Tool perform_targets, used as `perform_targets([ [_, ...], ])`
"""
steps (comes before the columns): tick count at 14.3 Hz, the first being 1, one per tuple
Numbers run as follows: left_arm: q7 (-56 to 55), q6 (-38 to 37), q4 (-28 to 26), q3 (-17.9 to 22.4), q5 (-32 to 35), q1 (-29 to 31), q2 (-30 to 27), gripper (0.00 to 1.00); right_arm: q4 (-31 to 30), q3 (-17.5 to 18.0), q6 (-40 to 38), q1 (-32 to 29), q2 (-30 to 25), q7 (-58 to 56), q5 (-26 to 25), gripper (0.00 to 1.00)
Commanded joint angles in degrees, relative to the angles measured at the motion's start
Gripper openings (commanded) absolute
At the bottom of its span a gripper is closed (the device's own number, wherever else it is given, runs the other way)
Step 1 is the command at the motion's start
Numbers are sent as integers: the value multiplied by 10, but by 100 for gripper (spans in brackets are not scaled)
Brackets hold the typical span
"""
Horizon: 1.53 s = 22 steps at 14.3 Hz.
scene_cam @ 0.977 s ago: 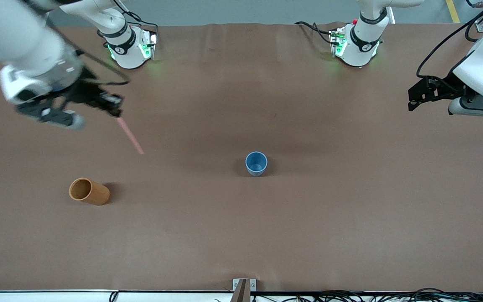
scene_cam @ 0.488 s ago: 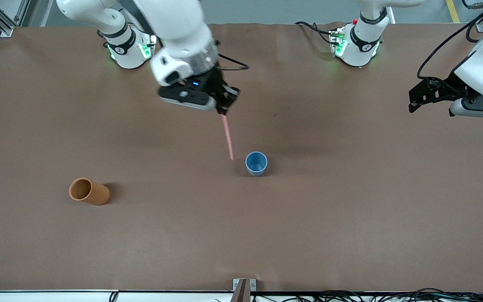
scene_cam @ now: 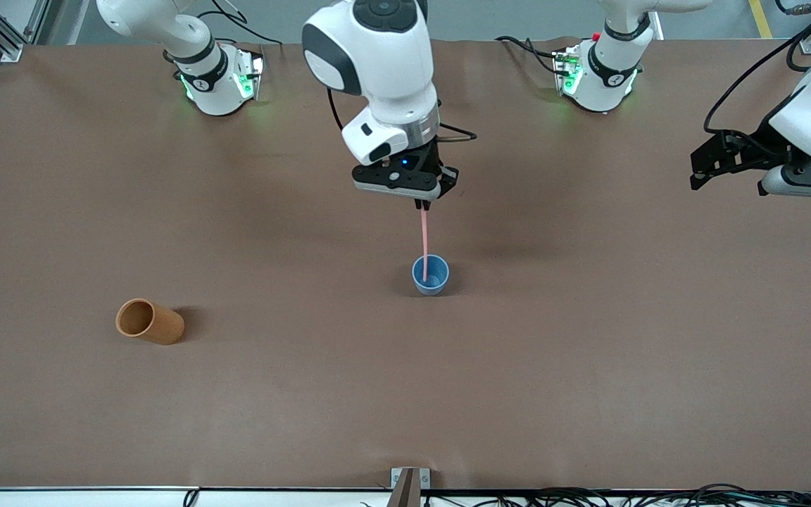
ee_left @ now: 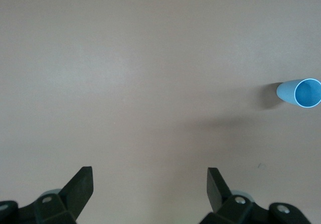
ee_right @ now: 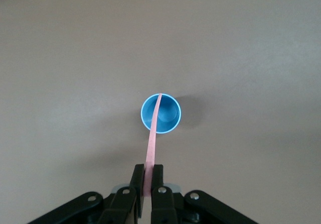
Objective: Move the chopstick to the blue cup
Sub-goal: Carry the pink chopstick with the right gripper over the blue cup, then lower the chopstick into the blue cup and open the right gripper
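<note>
Right wrist view showed the right gripper's fingers clamped on the thin light-pink chopstick, its tip over the small round blue cup below them. Release remained, I judged. The left gripper waited, fingers spread and empty, above bare brown desk.

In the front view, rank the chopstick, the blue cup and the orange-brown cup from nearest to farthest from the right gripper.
1. The chopstick: clamped in the right gripper, hanging down from it.
2. The blue cup: directly under that gripper; the stick's lower end is at its mouth.
3. The orange-brown cup: standing upright toward the right arm's end of the table, nearer the front camera than the blue cup.
</note>
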Motion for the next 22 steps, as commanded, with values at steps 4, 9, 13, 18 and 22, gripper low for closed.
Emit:
perform_targets([
  [4, 6, -4, 8, -1, -8, 4, 1, 100, 12, -5, -1, 27, 31, 11, -23, 4],
  [9, 11, -3, 8, -2, -10, 15, 1, 100, 12, -4, 5, 35, 52, 11, -25, 5],
  [13, 11, -3, 11, -2, -10, 16, 2, 100, 10, -4, 44, 31, 67, 3, -25, 15],
  [18, 7, -3, 12, -2, -9, 14, 7, 100, 12, -7, 50, 14, 58, -2, -25, 80],
  [22, 9, -3, 12, -3, -8, 14, 7, 100, 0, -8, 7, -43, -18, -67, -19, 100],
])
